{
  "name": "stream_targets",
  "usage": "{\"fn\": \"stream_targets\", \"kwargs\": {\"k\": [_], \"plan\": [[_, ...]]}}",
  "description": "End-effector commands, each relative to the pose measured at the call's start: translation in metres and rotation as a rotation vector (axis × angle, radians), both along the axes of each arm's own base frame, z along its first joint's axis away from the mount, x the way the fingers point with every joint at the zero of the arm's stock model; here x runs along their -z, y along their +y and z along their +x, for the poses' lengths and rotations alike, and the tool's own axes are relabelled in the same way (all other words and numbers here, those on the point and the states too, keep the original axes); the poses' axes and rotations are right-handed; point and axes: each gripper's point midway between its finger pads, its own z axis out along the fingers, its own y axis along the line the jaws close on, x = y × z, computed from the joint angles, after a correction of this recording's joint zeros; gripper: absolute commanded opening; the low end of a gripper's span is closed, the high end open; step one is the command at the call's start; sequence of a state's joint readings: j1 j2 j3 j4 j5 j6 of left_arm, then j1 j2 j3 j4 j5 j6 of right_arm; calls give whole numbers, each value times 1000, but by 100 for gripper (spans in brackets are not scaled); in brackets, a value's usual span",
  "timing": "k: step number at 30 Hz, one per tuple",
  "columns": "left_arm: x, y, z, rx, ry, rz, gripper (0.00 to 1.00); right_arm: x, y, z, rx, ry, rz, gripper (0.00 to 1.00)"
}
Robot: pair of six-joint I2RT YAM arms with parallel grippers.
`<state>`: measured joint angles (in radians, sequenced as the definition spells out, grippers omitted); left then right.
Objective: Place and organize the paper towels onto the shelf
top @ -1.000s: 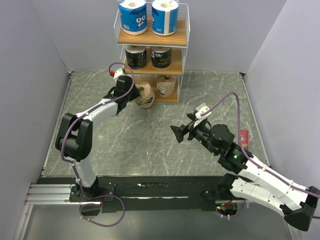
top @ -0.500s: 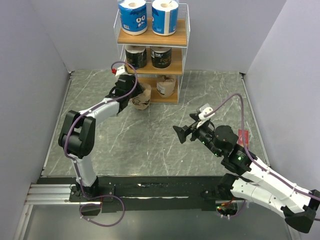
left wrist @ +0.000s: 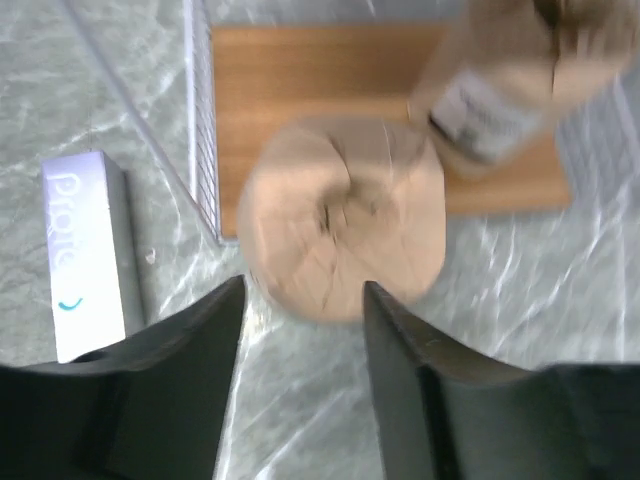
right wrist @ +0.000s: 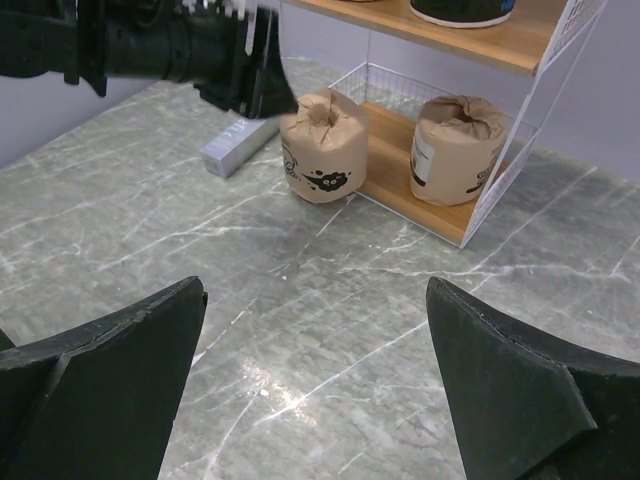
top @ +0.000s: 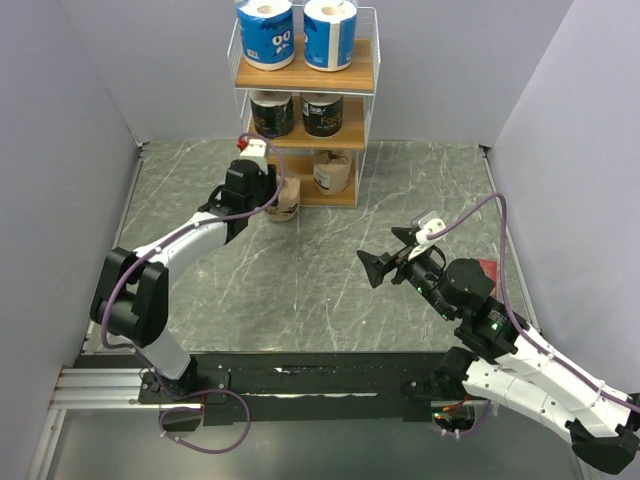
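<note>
Standing at the shelf (left wrist: 300, 70) front, a tan roll (left wrist: 345, 230) lies just beyond the open left claw (left wrist: 303, 288)

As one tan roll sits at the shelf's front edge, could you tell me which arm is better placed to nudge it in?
Left, probably: the left hand hangs right by the tan roll at the shelf, jaws apart; the right hand is open, far off mid-table.

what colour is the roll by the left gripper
Tan-brown with black print; the roll shows best in the right wrist view.
</note>
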<state>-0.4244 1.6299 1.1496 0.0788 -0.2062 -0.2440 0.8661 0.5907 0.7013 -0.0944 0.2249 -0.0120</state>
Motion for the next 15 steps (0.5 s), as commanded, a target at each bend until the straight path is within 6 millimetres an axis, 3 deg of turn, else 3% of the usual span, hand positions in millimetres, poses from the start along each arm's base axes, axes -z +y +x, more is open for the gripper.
{"fn": "stream_targets", "kwargs": {"k": [1,9,15], "plan": [[15,-12,-21,157,21,112,53,-14,-3,-1,12,-24,37,98],[63,-22,-16,251,61,348,52,-15,2,0,-2,-18,37,98],[76,-26,7,223,62,409,49,-17,-2,3,22,-28,20,98]]}}
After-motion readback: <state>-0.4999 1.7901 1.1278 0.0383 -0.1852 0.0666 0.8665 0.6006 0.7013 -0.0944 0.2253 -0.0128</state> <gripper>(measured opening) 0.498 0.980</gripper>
